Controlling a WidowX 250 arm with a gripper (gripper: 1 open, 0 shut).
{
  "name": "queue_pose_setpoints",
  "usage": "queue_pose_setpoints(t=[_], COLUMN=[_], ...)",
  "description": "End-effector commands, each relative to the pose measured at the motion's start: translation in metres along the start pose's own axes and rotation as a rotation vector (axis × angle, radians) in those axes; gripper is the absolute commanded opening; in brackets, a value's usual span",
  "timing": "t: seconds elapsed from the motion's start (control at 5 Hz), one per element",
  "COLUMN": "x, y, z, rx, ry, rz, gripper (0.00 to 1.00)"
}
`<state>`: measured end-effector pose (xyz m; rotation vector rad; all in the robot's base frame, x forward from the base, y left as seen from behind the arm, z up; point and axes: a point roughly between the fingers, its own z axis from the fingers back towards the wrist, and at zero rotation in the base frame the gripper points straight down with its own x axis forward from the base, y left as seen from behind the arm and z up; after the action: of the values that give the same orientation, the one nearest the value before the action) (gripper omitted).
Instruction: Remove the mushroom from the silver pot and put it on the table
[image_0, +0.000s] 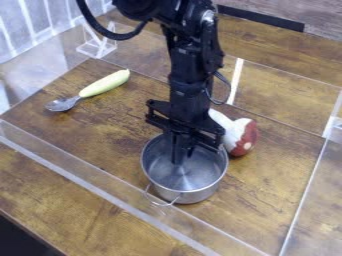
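Jaws (183, 160) closed, pointing straight down inside the silver pot (185, 174), gripping nothing visible. The mushroom (238, 135) lies tipped on the table (80, 140) at the pot's two o'clock, just beside its rim. A grey spoon with a yellow-green handle rests at ten o'clock.

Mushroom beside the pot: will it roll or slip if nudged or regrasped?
The mushroom lies on its side on the table, so its round cap probably lets it roll. The glossy surface suggests hard plastic: likely stiff, light and somewhat slippery.
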<state>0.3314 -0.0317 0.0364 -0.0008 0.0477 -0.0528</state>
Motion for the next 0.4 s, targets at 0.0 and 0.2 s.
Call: queue_pose_setpoints(t=[0.0,0.2], x=[0.0044,0.0021], y=[0.0107,0.0149], z=[0.0176,0.0147], rx=[0.009,0.019], ry=[-0.064,-0.067], rz=[-0.004,-0.014], gripper=[1.0,0.0])
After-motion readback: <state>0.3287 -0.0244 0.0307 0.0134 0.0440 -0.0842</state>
